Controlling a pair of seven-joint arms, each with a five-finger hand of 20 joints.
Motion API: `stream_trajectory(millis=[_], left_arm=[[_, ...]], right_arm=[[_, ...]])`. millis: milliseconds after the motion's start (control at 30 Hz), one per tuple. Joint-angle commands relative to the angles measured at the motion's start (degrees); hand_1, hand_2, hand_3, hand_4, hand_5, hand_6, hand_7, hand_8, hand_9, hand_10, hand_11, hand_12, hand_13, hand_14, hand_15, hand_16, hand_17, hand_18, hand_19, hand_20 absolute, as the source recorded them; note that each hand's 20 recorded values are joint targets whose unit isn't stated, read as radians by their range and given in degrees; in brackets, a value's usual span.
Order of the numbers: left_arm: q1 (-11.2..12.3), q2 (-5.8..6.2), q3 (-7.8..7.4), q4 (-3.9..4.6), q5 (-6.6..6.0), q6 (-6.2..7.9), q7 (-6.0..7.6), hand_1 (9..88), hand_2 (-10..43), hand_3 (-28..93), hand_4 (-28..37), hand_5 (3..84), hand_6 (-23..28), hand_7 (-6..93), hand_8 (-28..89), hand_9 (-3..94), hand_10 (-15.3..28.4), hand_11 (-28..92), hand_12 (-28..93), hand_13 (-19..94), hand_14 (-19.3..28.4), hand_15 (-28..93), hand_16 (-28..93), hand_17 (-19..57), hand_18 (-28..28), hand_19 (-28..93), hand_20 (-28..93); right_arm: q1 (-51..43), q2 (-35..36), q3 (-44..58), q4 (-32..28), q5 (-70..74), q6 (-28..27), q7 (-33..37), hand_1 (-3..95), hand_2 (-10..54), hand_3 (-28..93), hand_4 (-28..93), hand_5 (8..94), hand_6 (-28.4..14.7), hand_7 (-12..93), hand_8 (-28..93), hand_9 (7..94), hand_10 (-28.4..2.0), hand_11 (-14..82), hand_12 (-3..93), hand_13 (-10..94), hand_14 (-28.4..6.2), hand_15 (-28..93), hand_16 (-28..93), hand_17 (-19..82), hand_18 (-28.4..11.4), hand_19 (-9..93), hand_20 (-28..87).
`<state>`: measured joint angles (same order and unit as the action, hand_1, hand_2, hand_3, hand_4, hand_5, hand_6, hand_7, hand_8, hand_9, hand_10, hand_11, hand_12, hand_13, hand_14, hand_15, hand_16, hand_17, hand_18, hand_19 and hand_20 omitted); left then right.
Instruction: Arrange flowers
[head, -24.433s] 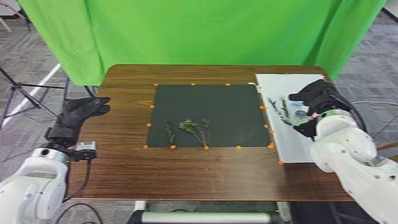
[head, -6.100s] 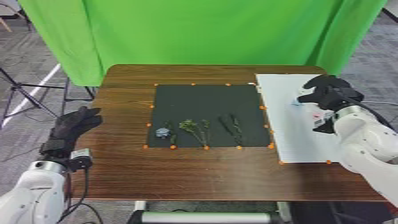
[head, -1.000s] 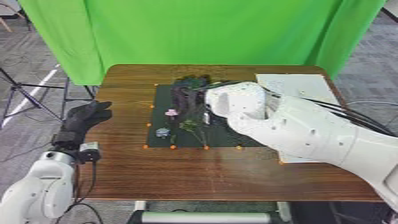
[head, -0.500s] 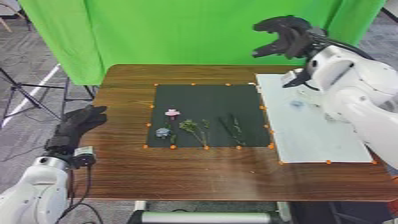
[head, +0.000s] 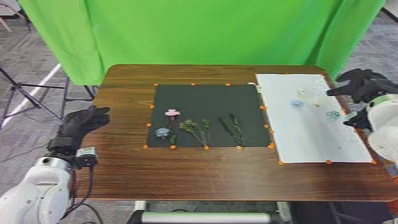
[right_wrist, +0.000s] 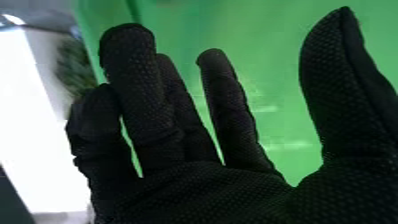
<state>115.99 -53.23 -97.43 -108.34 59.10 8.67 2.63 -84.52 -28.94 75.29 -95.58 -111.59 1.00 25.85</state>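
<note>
Since the small pink flower (head: 171, 113) and round grey-blue flower (head: 163, 132) lie among leafy green stems (head: 187, 125) on the black mat (head: 209, 100), colour seems deliberately placed; the empty right hand (head: 365, 86), fingers apart, is beside the white board (head: 298, 145), probably for choosing more.

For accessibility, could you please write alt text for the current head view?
A pink flower, a blue-grey flower and green sprigs lie on a dark rectangular mat on a brown wooden table. The robot's black-gloved right hand hangs open at a white board's edge, its left hand at the table's left edge.
</note>
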Motion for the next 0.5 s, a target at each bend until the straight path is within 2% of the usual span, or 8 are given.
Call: stream_trajectory(millis=[33,500], left_arm=[[0.6,-0.89,0.01,-0.36,0.28,-0.74,-0.20,30.8,16.7,58,-25.6,53.8,1.9,16.0,-9,51.3,16.6,23,8,40,20.3,23,-5,5.0,16.0,31,17],[1.1,-1.23,-0.26,-0.65,0.21,-1.10,-0.53,30.7,16.8,58,-25.6,53.8,2.1,15.9,-9,51.3,16.7,23,8,40,20.3,23,-5,5.1,15.9,31,17]], right_arm=[[-3.7,-1.6,0.1,1.7,0.2,-1.7,1.3,29.6,-9.5,67,-17,50.7,-2.3,10,-4,52.8,-18.6,7.4,22.6,66,-13.7,56,30,33,-22.2,76,60],[-5.8,-2.7,-0.9,2.2,0.1,-4.3,1.8,34.8,-9.5,67,-16,54.7,-1.5,12,-6,57.4,-17.5,10.2,23.4,67,-13.1,59,31,34,-22.1,78,60]])
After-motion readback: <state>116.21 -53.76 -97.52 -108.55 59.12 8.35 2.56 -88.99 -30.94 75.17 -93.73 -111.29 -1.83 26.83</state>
